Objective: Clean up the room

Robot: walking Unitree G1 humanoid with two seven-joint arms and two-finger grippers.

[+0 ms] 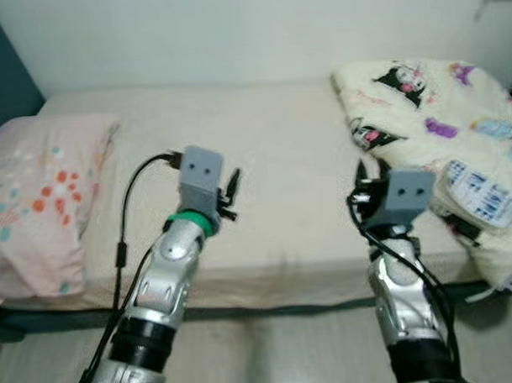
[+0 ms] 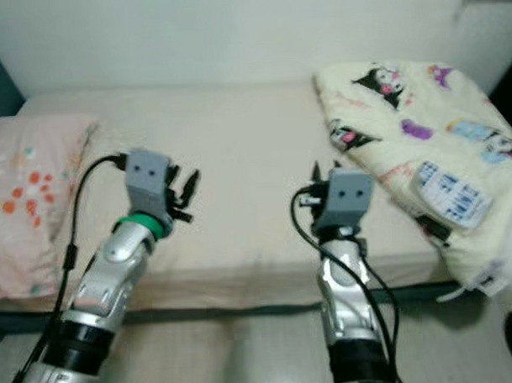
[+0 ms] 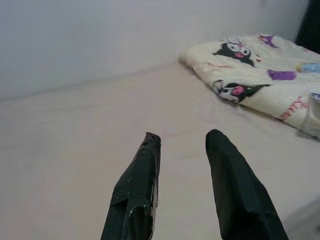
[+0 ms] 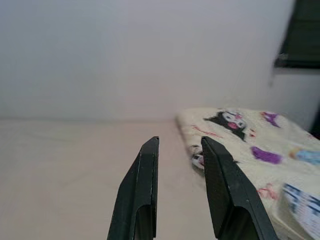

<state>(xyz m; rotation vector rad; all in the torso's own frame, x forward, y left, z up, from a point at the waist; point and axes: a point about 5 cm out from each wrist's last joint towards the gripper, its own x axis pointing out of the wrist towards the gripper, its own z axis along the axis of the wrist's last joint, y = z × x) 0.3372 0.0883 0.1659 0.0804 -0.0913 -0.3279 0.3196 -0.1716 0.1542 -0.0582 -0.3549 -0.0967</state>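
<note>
Both arms raised over near edge of bed [image 1: 263, 158], ready to reach. Left end effector [image 3: 182, 145] & right end effector [image 4: 180, 145] released, nothing held. Crumpled blanket [image 1: 438, 118] heaped far right on bed, prob needs straightening; pillow [image 1: 42, 199] far left.

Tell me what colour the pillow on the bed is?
The soft pale pink pillow has orange and teal dots; left eye view.

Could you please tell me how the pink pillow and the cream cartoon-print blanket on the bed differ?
The pale pink dotted pillow lies flat at the bed's left end; the cream cartoon-print blanket is bunched at the right end, spilling over the front edge. The pillow has small coloured dots; the blanket has large cartoon figures. Both rest on the beige mattress.
</note>
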